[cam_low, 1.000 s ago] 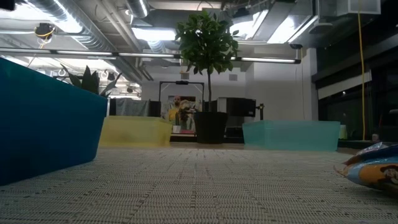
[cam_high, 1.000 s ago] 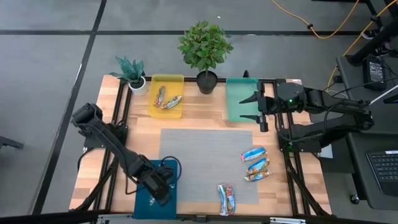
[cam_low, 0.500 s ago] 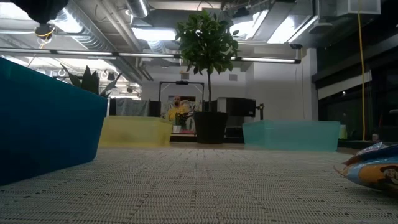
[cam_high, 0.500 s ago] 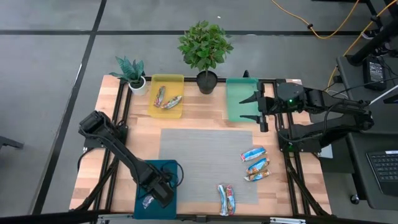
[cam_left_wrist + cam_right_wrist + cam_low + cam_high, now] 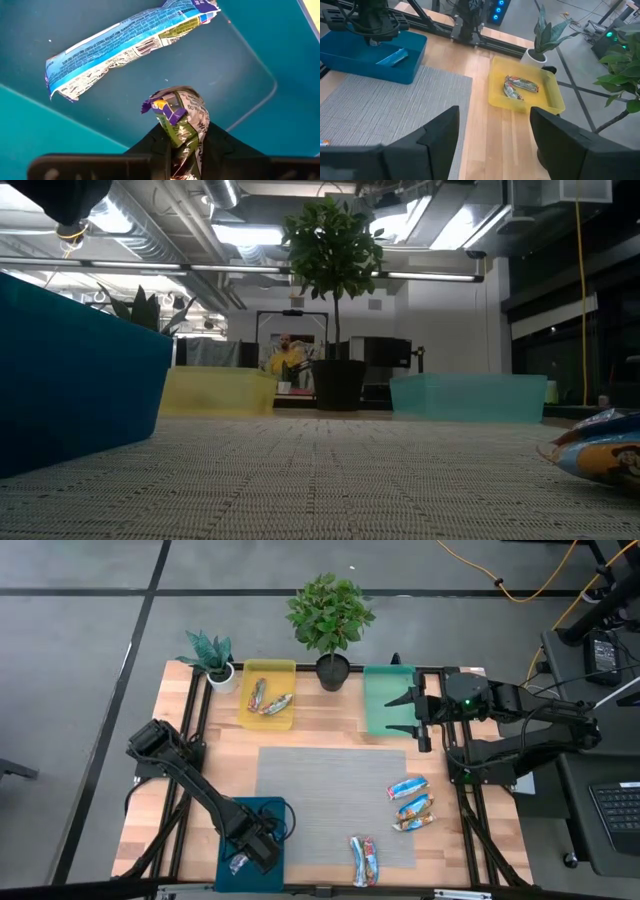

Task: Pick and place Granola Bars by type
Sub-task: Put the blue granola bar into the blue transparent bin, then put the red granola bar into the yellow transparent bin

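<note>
Bars: one point(image 5: 131, 41) now lies in the teal tray point(image 5: 250, 850) at the tabletop's front-left corner. Your left pincer point(image 5: 256, 851), lowered slightly since a second ago, stays clamped on a second bar point(image 5: 180, 120) above it. Release next, probably. Your right pincer point(image 5: 412, 712) waits apart over the green tray point(image 5: 385, 680), back-right.

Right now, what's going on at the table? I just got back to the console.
The left gripper is over the dark teal tray at the table's near left, shut on a crumpled granola bar; one blue bar already lies in that tray. The yellow tray holds two bars. Five more bars remain on the grey mat. The right gripper waits, open, over the light green tray, which looks empty.
</note>
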Controlling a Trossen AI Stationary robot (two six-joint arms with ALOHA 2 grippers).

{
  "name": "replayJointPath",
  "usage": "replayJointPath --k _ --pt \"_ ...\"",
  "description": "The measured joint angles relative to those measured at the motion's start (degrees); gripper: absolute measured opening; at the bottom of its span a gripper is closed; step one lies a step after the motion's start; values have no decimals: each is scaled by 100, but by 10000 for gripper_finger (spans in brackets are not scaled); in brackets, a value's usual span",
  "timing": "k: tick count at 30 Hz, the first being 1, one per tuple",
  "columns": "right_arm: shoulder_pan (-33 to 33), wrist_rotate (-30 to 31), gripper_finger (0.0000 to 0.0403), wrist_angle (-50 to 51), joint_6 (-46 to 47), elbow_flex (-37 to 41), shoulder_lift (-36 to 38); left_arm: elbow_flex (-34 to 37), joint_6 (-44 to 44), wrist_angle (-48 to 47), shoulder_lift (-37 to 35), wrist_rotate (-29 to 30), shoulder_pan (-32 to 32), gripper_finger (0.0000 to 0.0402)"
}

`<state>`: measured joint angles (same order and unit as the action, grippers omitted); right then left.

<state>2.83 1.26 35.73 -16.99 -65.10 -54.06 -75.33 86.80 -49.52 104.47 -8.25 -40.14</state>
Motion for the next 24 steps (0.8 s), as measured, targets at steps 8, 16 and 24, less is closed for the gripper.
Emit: replayJointPath --k 8,16,24 --pt "-1 0 245 10 20 0 0 0 98 -6 0 0 0 129" --pt "-2 2 245 61 37 0 17 0 245 -410 -45 9 1 219" --pt "-2 103 245 424 331 0 346 0 615 -754 -699 1000 7 240"
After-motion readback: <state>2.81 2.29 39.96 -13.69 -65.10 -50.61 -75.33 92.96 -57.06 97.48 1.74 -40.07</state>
